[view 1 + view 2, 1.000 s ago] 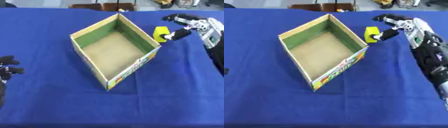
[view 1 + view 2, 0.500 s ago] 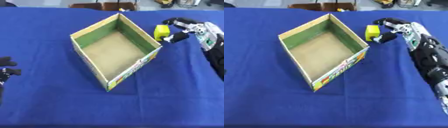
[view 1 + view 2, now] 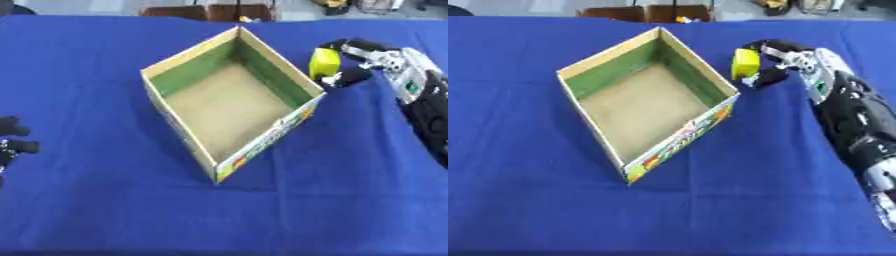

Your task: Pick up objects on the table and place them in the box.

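Yellow block at the open fingertips of your right hand, just off the box's right rim.

Blue cloth covers the whole table, and the open cardboard box sits on it turned corner-on to you, green on its inner walls, brown on its floor, nothing inside. Your right hand comes in from the right with its fingers open and the yellow block just at their tips, not gripped. It sits just beside the box's right wall, near the right corner, outside the box; you cannot tell from these views whether it is clear of the cloth. Your left hand shows only at the left edge of the left eye view, a few dark fingers, well apart from the box; whether it is spread or curled cannot be told.
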Controlling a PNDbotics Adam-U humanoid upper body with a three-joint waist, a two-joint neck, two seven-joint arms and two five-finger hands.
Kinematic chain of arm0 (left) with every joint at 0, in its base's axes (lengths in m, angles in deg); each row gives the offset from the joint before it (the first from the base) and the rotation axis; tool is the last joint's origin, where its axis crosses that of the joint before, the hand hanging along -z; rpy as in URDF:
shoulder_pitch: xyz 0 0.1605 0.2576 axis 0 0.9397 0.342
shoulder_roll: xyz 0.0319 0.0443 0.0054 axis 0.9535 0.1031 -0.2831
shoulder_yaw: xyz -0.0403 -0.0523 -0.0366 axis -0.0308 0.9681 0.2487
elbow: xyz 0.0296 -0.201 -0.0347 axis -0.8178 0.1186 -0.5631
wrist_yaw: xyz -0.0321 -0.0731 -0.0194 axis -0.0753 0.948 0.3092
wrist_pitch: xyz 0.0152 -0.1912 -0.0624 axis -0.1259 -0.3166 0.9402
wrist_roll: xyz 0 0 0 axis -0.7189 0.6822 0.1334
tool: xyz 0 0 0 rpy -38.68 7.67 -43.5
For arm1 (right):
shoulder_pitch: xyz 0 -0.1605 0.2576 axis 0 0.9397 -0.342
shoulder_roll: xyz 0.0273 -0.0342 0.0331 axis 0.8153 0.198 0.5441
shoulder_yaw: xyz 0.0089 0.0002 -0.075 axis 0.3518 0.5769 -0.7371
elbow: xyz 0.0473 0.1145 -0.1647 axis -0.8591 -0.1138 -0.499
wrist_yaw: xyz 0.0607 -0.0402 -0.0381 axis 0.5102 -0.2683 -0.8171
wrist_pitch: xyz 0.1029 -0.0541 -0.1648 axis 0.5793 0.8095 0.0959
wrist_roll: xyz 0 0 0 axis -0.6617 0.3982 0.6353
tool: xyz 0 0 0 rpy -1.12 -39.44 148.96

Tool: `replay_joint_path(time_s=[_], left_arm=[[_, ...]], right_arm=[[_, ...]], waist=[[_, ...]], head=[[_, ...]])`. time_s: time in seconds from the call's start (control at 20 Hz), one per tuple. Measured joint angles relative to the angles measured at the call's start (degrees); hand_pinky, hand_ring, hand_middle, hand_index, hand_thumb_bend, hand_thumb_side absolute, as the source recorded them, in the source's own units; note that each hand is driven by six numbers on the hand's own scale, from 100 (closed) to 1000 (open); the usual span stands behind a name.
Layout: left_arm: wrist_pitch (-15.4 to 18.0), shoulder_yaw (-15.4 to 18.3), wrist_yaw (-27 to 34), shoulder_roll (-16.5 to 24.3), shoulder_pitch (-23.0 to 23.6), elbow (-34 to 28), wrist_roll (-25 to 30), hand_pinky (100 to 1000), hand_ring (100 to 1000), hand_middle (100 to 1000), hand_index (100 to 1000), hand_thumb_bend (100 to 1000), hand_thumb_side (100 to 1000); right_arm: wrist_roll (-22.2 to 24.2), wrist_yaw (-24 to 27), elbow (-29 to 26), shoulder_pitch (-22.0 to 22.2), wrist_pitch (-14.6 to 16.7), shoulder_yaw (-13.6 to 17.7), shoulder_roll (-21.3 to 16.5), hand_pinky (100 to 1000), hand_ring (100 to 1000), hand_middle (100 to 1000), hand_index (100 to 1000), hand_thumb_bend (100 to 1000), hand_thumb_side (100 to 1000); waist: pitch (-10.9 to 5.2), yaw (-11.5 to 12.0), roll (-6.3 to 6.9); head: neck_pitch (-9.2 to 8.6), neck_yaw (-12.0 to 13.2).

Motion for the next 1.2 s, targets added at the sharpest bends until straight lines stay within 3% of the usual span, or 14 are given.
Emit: replay_joint_path(time_s=[0.15,0.2,0.4,0.5,0.65,0.75,0.9,1.2], left_arm=[[0.0,0.0,0.0,0.0,0.0,0.0,0.0,725,504,586,740,733,941],[0.0,0.0,0.0,0.0,0.0,0.0,0.0,725,504,586,740,733,941],[0.0,0.0,0.0,0.0,0.0,0.0,0.0,726,504,586,740,733,941],[0.0,0.0,0.0,0.0,0.0,0.0,0.0,726,505,586,740,734,940],[0.0,0.0,0.0,0.0,0.0,0.0,0.0,726,505,586,740,734,939],[0.0,0.0,0.0,0.0,0.0,0.0,0.0,726,505,587,740,734,939],[0.0,0.0,0.0,0.0,0.0,0.0,0.0,726,505,587,740,734,938],[0.0,0.0,0.0,0.0,0.0,0.0,0.0,726,505,587,740,735,935]], right_arm=[[-1.1,0.1,-0.3,-0.1,0.2,0.0,0.1,806,675,656,898,148,394],[-1.6,0.1,-0.3,-0.1,0.2,0.0,0.1,792,646,610,862,100,344],[-3.3,0.1,-0.4,-0.1,0.1,0.0,0.2,738,568,507,771,100,100],[-4.0,0.1,-0.5,0.1,-0.3,0.0,0.3,699,526,466,726,100,127],[-5.4,0.1,-0.7,0.1,-1.1,-0.1,0.4,618,445,372,631,100,285],[-6.7,0.0,-1.0,0.3,-1.3,-0.1,0.5,556,378,297,545,100,284],[-9.4,0.0,-1.7,0.4,-1.4,-0.1,0.6,504,323,234,484,100,286],[-14.0,0.8,-5.1,0.9,-0.7,-0.9,0.6,517,338,243,496,100,310]], waist=[[0.00,0.0,0.11],[0.00,0.0,0.12],[0.00,-0.1,0.11],[0.00,-0.2,0.11],[-0.01,-0.4,0.10],[-0.01,-0.6,0.10],[-0.02,-1.0,0.10],[-0.55,-2.0,0.06]], head=[[-0.02,0.0],[-0.04,-0.1],[-0.16,-0.1],[-0.16,-0.1],[-0.16,-0.2],[-0.16,-0.2],[-0.16,-0.2],[-0.17,-0.1]])
